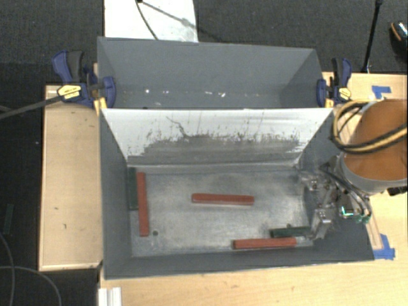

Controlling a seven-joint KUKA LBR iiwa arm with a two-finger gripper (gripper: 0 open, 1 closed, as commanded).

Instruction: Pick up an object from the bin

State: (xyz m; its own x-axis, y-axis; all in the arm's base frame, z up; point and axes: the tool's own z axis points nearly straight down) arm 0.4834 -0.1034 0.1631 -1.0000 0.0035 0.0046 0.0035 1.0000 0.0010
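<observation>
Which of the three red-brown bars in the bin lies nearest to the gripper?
The front bar, lying flat just left of the gripper; the centre bar and the left-wall bar lie farther away.

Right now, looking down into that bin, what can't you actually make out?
1. Dark green piece at the bin's near right: camera view, its right end runs behind the gripper; touching or not, cannot tell.
2. Dark strip by the left wall: shadowed, beside a reddish bar; its kind is unclear.
3. Speck near that bar's lower end: too small to name.

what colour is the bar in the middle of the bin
The middle bar is reddish brown, in the camera view.
</observation>
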